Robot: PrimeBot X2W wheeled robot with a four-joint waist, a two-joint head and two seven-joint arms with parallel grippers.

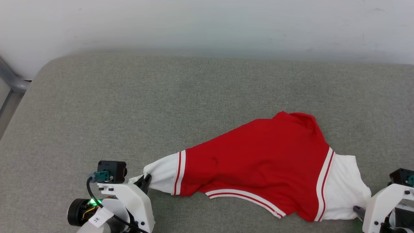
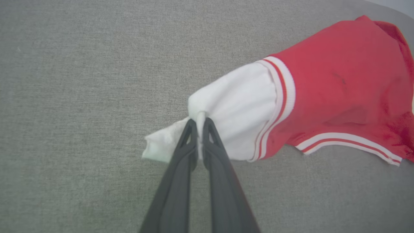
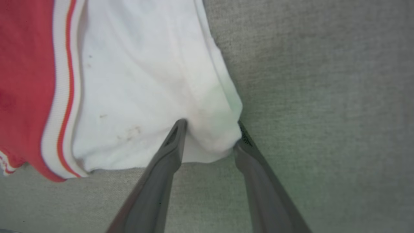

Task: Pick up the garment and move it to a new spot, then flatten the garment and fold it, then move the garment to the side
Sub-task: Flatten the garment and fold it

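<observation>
Big grey pad (image 1: 129, 97) under everything, and the shirt (image 1: 258, 155) is strung out across it between the two claws, red body in the middle and a white sleeve running to each one. That looks like the reason for the layout: a hold at each sleeve end lets the arms lift or stretch the whole shirt at once. So I judge this is the pick-up, with flattening and folding not yet started. The cloth is rumpled, the striped hem curving away just beyond the left claw's sleeve.

Now the left claw (image 2: 200, 124): narrow, fingers pressed together, with a fold of the first sleeve (image 2: 236, 106) pinched right at the tips and a loose flap lying beside them.

Over to the right claw (image 3: 212, 127): fingers stand wide, one either side of a bulge at the end of the other sleeve (image 3: 145, 74). The cloth touches both tips but isn't squeezed flat. No firm grip there that I can see.
</observation>
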